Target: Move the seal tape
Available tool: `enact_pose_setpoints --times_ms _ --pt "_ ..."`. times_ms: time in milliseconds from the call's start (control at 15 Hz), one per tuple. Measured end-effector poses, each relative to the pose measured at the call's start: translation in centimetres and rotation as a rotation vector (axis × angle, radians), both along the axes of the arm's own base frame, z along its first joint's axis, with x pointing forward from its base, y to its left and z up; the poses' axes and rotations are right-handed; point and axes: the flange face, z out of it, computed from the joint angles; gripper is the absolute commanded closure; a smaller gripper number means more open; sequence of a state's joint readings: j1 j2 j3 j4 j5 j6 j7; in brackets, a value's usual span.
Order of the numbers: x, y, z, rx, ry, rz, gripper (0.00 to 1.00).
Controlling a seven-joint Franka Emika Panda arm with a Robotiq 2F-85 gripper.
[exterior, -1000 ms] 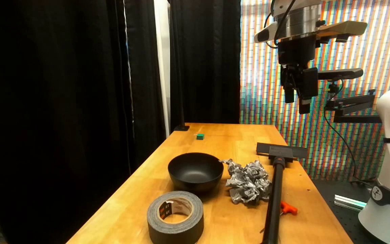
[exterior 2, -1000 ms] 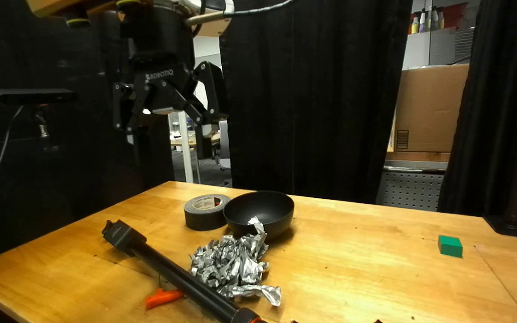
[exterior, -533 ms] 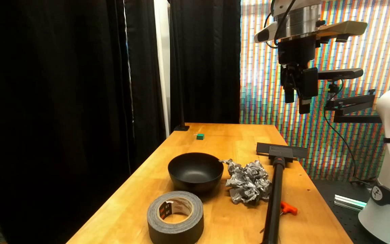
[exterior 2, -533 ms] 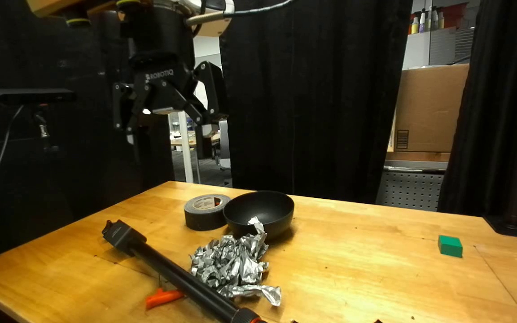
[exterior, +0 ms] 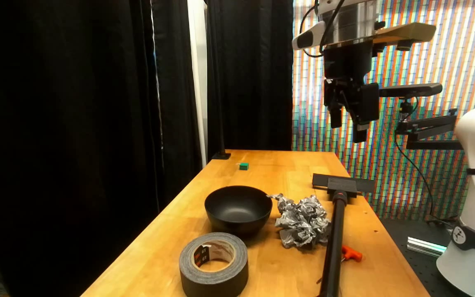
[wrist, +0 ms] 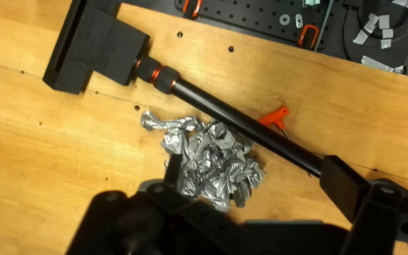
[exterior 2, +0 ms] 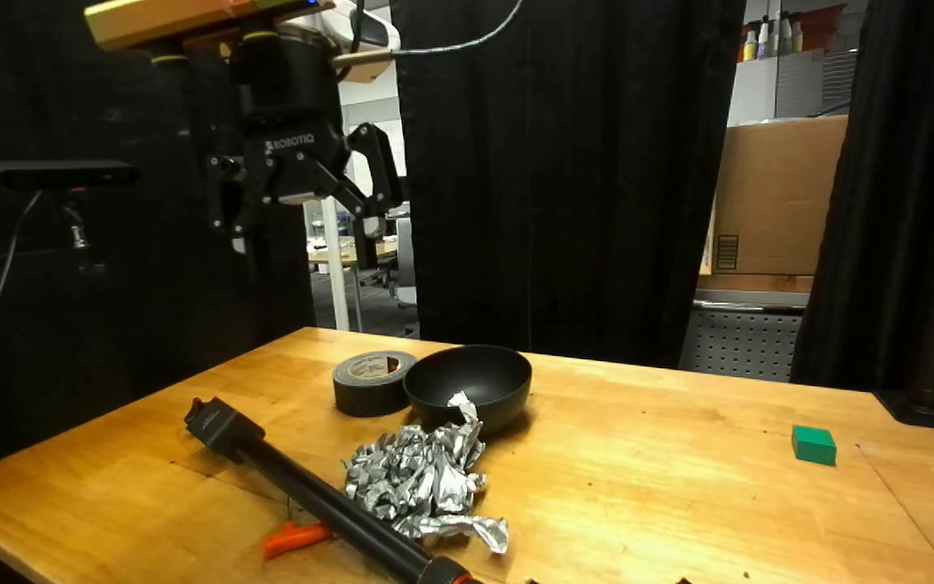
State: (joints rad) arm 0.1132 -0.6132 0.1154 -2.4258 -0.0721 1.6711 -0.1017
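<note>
The seal tape, a wide grey roll with a hollow core, lies flat on the table in both exterior views (exterior: pixel 215 281) (exterior 2: pixel 371 397). It sits beside the black bowl (exterior: pixel 237 210), which also shows in an exterior view (exterior 2: pixel 475 389). The tape and bowl are out of sight in the wrist view. My gripper (exterior: pixel 348 131) hangs high above the table, well away from the tape, also seen in an exterior view (exterior 2: pixel 305 247). In the wrist view its fingers (wrist: pixel 255 173) are spread wide with nothing between them; crumpled foil (wrist: pixel 211 156) lies on the table far below.
The foil (exterior: pixel 303 222) lies next to the bowl. A long black pole with a flat head (exterior: pixel 335 239) lies beside the foil, with an orange-handled tool (exterior 2: pixel 295 538) partly near it. A green block (exterior 2: pixel 813 444) sits at the far end. Black curtains (exterior: pixel 250 78) hang behind.
My gripper stayed still at first, then shifted left and slightly down in an exterior view, with its mount tilting a little. The tape and other objects have not moved.
</note>
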Motion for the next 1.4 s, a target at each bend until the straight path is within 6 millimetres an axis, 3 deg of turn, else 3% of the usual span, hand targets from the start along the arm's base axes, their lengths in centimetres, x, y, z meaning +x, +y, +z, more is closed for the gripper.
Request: enact_pose_setpoints --times_ms 267,800,1133,1400 --pt "4.1 1.8 0.6 -0.005 -0.02 0.126 0.0" --pt "12.6 2.0 0.6 0.002 -0.049 0.273 0.0" --pt "16.7 5.1 -0.9 -0.01 -0.025 0.357 0.0" --pt "18.8 7.9 -2.6 -0.011 -0.003 0.412 0.0"
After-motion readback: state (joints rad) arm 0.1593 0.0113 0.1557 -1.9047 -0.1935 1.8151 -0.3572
